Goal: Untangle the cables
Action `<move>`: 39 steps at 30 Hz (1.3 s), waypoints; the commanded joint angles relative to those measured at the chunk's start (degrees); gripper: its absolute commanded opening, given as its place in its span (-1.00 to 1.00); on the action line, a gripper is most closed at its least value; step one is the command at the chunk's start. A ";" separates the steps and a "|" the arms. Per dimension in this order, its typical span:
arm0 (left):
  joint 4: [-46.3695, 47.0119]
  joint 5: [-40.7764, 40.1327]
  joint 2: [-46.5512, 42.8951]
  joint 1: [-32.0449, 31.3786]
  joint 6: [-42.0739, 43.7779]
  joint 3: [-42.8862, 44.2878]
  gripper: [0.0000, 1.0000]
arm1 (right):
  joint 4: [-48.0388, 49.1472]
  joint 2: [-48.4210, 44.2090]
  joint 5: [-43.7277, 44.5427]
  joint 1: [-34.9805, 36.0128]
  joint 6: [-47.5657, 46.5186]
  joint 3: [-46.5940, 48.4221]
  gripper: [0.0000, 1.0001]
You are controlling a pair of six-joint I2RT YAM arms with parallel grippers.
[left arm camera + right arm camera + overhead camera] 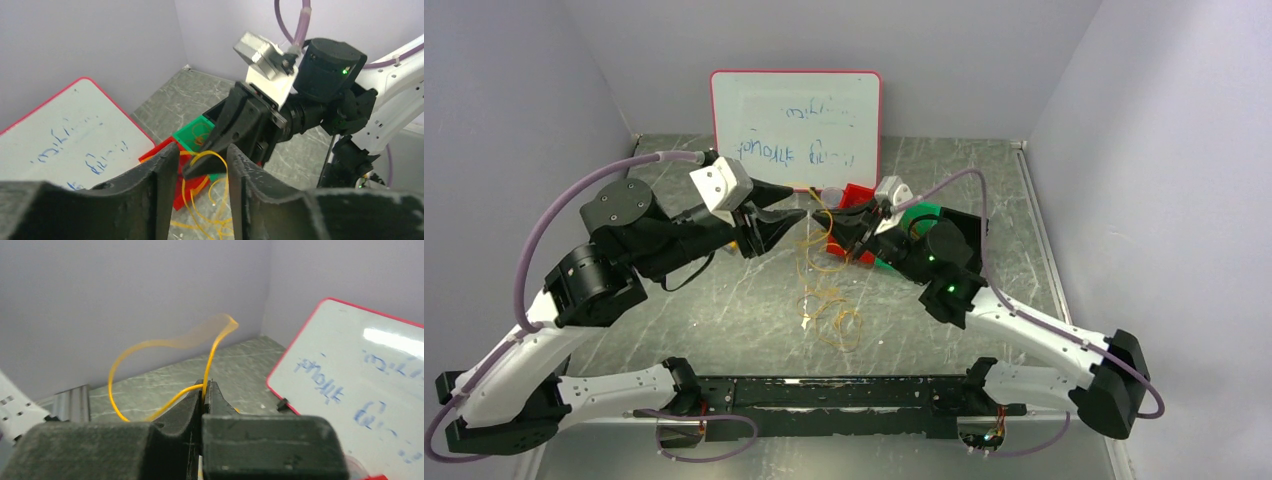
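Note:
The cables are thin yellow and orange wires. A loose tangle [832, 318] lies on the table's middle, with strands rising to the grippers. My right gripper [829, 224] is shut on a yellow cable [165, 342], which loops up from its closed tips [205, 385]. My left gripper [799, 200] is open just left of it. In the left wrist view my left gripper [202, 150] straddles the right gripper's tip and the yellow loop [208, 152] held there, without closing on it.
A whiteboard [796, 128] leans on the back wall. A red bin [856, 195] and a green bin [921, 212] sit under and behind the right gripper; the green bin [197, 132] holds some orange wire. Walls close both sides.

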 commanded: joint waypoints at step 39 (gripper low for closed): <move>1.24 -8.99 1.74 -0.11 -16.16 -23.71 0.33 | -40.09 -5.77 43.16 -34.61 -1.18 7.71 -1.00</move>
